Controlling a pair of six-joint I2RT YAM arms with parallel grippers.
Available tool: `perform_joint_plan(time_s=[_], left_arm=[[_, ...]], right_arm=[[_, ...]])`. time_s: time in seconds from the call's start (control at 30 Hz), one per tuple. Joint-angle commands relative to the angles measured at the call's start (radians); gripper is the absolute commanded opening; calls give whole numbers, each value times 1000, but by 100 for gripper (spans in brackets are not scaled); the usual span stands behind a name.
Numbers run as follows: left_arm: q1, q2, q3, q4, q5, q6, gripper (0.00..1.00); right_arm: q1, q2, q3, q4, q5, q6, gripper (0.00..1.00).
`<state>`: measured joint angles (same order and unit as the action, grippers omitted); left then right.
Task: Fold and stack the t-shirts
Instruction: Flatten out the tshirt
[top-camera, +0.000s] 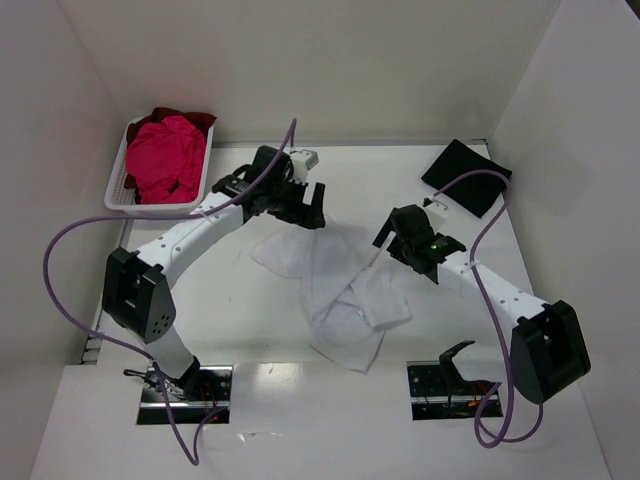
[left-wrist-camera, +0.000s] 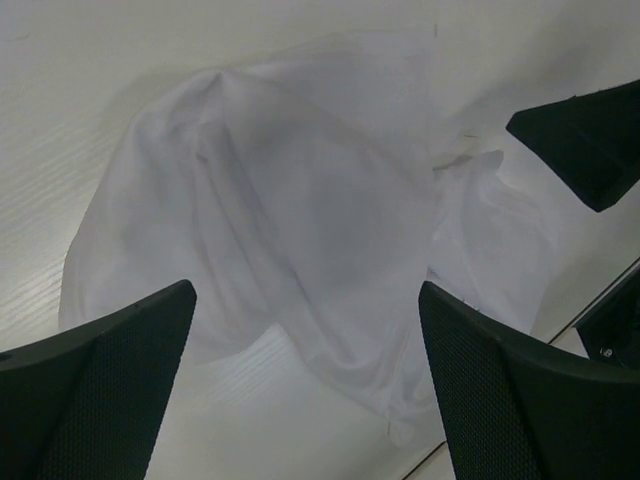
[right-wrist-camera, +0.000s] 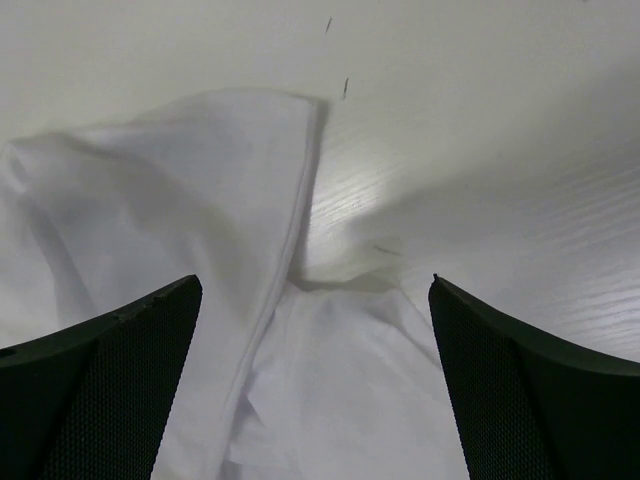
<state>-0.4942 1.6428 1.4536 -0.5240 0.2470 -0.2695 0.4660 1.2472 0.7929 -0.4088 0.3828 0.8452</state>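
White table (top-camera: 250, 330): crumpled white t-shirt (top-camera: 335, 290) runs far-left to near-right; left gripper (top-camera: 308, 212) and right gripper (top-camera: 388, 238), both apart and empty, hover over its far edge.

Robot lab work cell, white table (top-camera: 245, 335), plain white surrounding walls (top-camera: 380, 60), two bolted arms (top-camera: 190, 235) (top-camera: 490, 288), purple cables (top-camera: 52, 262)

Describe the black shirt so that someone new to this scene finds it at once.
Look to the table's far right corner, by the wall. The black shirt lies there flat and alone. The white shirt is crumpled mid-table and the pink shirt is heaped in the basket at far left, so it is the only black, neat one.
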Motion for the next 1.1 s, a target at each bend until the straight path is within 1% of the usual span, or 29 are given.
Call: perform_joint_plan(time_s=[0.0,0.03,0.07,0.13,0.2,0.23,0.27,0.3,0.33,0.37,0.4,0.43,0.47,0.53,0.57,0.63,0.67,0.7,0.73,0.87,0.97,1.07], left_arm=[[-95,93,138,33,-67,-14,100],[-110,94,139,33,-81,-14,100],[-124,138,186,24,-93,-14,100],[-180,231,265,15,-145,-14,100],[-214,277,319,2,-192,-23,100],[-233,304,373,2,-216,-23,100],[-268,357,404,-11,-268,-23,100],[-294,414,468,-28,-293,-23,100],[-303,461,517,-37,-322,-33,100],[-303,480,531,-37,-322,-42,100],[-303,495,531,-27,-322,-51,100],[-303,508,540,-27,-322,-51,100],[-303,541,554,-15,-322,-63,100],[-314,552,582,-14,-322,-63,100],[-323,578,602,-14,-331,-54,100],[-334,629,678,-36,-356,-45,100],[-343,668,741,-59,-367,-45,100],[-343,689,742,-59,-377,-45,100],[-343,707,790,-79,-377,-60,100],[-343,788,882,-99,-411,-80,100],[-353,834,932,-108,-411,-80,100],[-362,887,1014,-152,-402,-80,99]], right_arm=[[-23,-22,14,39,80,29,100],[-23,-22,23,39,90,40,100],[-23,-22,23,27,99,54,100],[-23,-81,13,15,151,100,100],[-32,-115,12,-7,174,129,100],[-32,-130,2,-22,188,147,100],[-32,-167,-12,-34,211,176,100],[-32,-205,-24,-35,225,201,100],[-32,-221,-44,-44,258,219,100],[-32,-236,-44,-44,274,232,100],[-59,-259,-44,-71,307,280,100],[-70,-270,-44,-85,326,290,100],[-98,-316,-53,-62,335,290,100],[-134,-334,-76,-50,321,290,100],[-154,-371,-87,-24,311,290,100],[-204,-419,-132,19,278,281,100],[-236,-428,-132,33,246,261,100],[-250,-428,-142,33,237,261,100],[-262,-428,-142,33,228,249,100],[-271,-428,-142,33,228,229,100],[-271,-428,-142,42,228,229,100],[-271,-428,-152,42,237,238,100]])
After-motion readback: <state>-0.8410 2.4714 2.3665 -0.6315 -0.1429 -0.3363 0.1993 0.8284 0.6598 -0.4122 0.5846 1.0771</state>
